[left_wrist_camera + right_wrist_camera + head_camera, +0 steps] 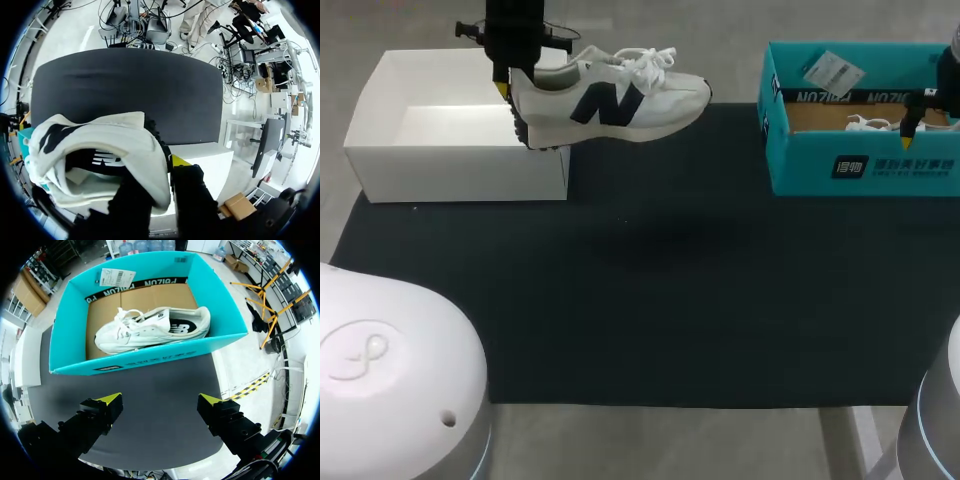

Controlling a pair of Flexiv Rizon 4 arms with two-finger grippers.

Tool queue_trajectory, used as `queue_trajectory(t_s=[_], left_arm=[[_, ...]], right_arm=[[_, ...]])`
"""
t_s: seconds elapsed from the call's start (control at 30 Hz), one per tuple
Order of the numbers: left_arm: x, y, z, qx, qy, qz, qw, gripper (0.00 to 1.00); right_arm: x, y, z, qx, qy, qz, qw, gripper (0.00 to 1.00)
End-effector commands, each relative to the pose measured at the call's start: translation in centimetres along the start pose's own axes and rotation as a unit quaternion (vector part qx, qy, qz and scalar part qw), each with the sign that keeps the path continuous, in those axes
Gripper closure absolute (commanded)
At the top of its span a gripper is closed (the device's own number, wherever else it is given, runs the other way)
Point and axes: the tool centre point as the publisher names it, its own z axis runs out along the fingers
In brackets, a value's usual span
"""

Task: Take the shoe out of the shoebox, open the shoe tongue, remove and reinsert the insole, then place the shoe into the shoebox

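We hold the shoe (pixel 620 100) aloft

On the counter (pixel 650 300), a white box (pixel 450 165) sits far left and the teal shoebox (pixel 865 165) far right, a second shoe (pixel 150 327) inside. Our left hand (pixel 508 85) pinches the shoe's heel above the white box's right side. Our right hand (pixel 160 400) gapes wide.

The left arm's housing (pixel 390 365) is showing up as a smooth white dome, carrying an embossed looped emblem (pixel 355 355) and one small dark hole (pixel 447 419). The right arm's housing (pixel 935 420) is gleaming white-grey with a pale blue ring. The left gripper (pixel 517 80) is wearing matt black, with thin black cables (pixel 470 30) sprouting beside it. The right gripper (pixel 160 401) is showing blocky black fingers (pixel 95 417) capped with yellow wedge tips.
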Motion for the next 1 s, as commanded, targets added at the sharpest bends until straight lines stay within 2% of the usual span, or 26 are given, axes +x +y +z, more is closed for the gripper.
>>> queue_trajectory(t_s=[0.03,0.3,0.5,0.77,1.0], left_arm=[[-0.9,-1.9,1.0,-0.068,-0.006,-0.008,0.998,1.00],[-3.0,-5.3,3.0,-0.040,-0.023,-0.006,0.999,1.00],[-5.6,-8.2,4.1,-0.049,-0.022,0.008,0.999,1.00],[-8.6,-10.5,5.6,-0.060,-0.031,0.010,0.998,1.00],[-12.1,-13.0,7.8,-0.061,-0.050,0.060,0.995,1.00]], right_arm=[[0.0,0.0,0.0,-0.001,0.000,0.000,1.000,0.00],[0.0,0.0,0.0,-0.001,0.000,0.000,1.000,0.00],[0.0,0.0,0.0,-0.001,0.000,0.000,1.000,0.00],[0.0,0.0,0.0,-0.001,0.000,0.000,1.000,0.00],[0.0,0.0,0.0,-0.001,0.000,0.000,1.000,0.00]])
